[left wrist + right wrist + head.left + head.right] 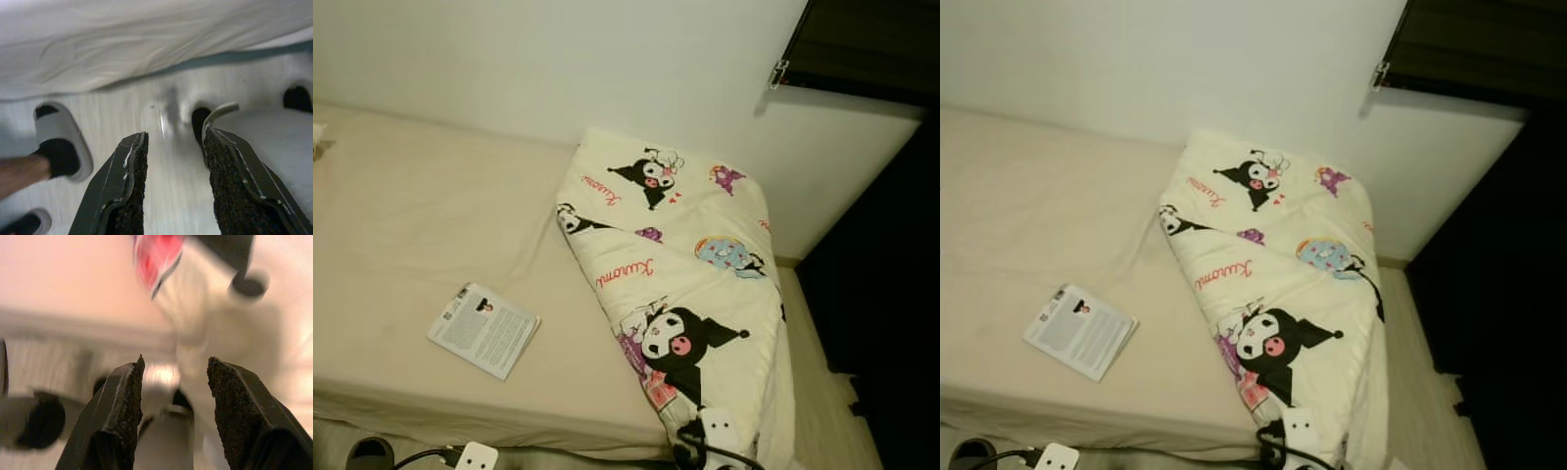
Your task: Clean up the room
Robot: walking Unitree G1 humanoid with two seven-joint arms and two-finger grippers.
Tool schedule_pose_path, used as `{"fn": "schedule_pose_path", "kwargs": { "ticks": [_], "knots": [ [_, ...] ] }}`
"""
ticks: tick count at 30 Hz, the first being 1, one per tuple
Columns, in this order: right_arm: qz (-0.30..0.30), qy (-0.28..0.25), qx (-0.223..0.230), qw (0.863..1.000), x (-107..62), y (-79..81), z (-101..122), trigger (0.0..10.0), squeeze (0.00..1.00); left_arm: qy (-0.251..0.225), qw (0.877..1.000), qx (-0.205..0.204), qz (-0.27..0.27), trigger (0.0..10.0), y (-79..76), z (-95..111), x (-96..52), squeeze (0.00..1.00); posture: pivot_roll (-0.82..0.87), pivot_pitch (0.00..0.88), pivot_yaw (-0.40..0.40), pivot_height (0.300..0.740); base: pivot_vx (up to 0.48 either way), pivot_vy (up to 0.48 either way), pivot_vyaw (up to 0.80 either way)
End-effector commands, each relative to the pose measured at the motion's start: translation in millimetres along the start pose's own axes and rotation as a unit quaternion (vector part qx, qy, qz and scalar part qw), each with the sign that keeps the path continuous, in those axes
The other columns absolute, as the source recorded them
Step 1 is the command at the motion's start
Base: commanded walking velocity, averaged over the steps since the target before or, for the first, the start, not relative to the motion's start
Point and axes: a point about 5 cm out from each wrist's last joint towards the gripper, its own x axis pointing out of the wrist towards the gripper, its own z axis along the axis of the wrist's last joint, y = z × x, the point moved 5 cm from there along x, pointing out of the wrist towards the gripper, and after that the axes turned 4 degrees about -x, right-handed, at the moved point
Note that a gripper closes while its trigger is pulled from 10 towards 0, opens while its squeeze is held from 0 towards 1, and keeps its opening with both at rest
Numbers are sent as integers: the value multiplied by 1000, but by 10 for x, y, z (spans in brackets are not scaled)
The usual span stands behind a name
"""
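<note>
Bed [401, 196]: I see a beige sheet with light creases; its left end is cut off by the frame.
Quilt [690, 284]: folded, cream, printed with black cartoon figures and red script. It lies on the right part of the bed, its long axis going from the wall toward me and slightly to the right. The near end hangs over the bed edge, and I cannot see where it stops.
Booklet [483, 329]: white, flat on the sheet left of the quilt, turned at an angle; the text is too small to read.
Left gripper [173, 152]: released, fingers apart over a pale floor near a slipper [61, 139] worn on a foot.
Right gripper [173, 377]: released, fingers apart; what is behind is very blurred.
</note>
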Motion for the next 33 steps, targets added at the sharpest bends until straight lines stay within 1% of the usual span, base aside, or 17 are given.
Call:
{"fn": "schedule_pose_path", "kwargs": {
  "ticks": [1, 3, 7, 8, 11, 15, 16, 18, 20, 21, 22, 23, 24, 25, 28, 29, 33],
  "knots": [
    [-12, -41, 23, 999, -15, -108, 148, 10000, 0, -28, 999, -13, 9, 10000, 68, 78, -7, 0, 147, 6, -40, 740, 0, 0, 0],
    [-12, -41, 23, 999, -15, -108, 148, 10000, 0, -28, 999, -13, 9, 10000, 68, 78, -7, 0, 147, 6, -40, 740, 0, 0, 0],
    [-29, -101, 34, 994, -64, -232, 341, 10000, 0, -147, 987, -49, 36, 10000, 422, 576, -60, 0, 149, 10, -36, 740, 0, 0, 0],
    [-29, -101, 34, 994, -64, -232, 341, 10000, 0, -147, 987, -49, 36, 10000, 422, 576, -60, 0, 149, 10, -36, 740, 0, 0, 0],
    [-39, -114, 37, 992, -84, -269, 374, 10000, 0, -204, 972, -90, 79, 10000, 699, 824, -183, 0, 146, 13, -27, 740, 0, 0, 0],
    [-38, -127, 43, 990, -82, -261, 433, 10000, 0, -246, 957, -110, 109, 10000, 881, 1076, -334, 0, 150, 13, -28, 740, 0, 0, 0],
    [-31, -131, 37, 990, -68, -219, 471, 10000, 0, -273, 952, -93, 105, 10000, 845, 1297, -395, 0, 151, 13, -29, 740, 0, 0, 0],
    [-26, -134, 33, 990, -58, -189, 495, 10000, 0, -292, 948, -80, 100, 10000, 803, 1444, -438, 0, 151, 13, -29, 740, 0, 0, 0],
    [-10, -142, 20, 990, -24, -77, 575, 10000, 0, -350, 934, -32, 60, 10000, 535, 1954, -535, 0, 150, 12, -28, 740, 0, 0, 0],
    [-10, -142, 20, 990, -24, -77, 575, 10000, 0, -350, 934, -32, 60, 10000, 535, 1954, -535, 0, 150, 12, -28, 740, 0, 0, 0],
    [-5, -149, 20, 989, -13, -35, 622, 10000, 0, -378, 925, -10, 32, 10000, 369, 2193, -608, 0, 142, 10, -23, 740, 0, 0, 0],
    [-5, -149, 20, 989, -13, -35, 622, 10000, 0, -378, 925, -10, 32, 10000, 369, 2193, -608, 0, 142, 10, -23, 740, 0, 0, 0],
    [-3, -156, 23, 988, -6, -7, 664, 10000, 0, -397, 918, 4, 3, 10000, 195, 2374, -677, 0, 137, 10, -19, 740, 0, 0, 0],
    [-3, -156, 23, 988, -6, -7, 664, 10000, 0, -397, 918, 4, 3, 10000, 195, 2374, -677, 0, 137, 10, -19, 740, 0, 0, 0],
    [-13, -160, 35, 986, -8, -3, 670, 10000, 0, -402, 914, 6, -56, 10000, -116, 2471, -761, 0, 110, 5, 4, 740, 0, 0, 0],
    [-19, -154, 39, 987, -13, -26, 620, 10000, 0, -382, 923, -2, -55, 10000, -127, 2372, -716, 0, 108, 6, 7, 740, 0, 0, 0],
    [-28, -138, 42, 989, -18, -62, 531, 10000, 0, -352, 935, -15, -44, 10000, -93, 2212, -620, 0, 103, 7, 11, 740, 0, 0, 0]
  ]
}}
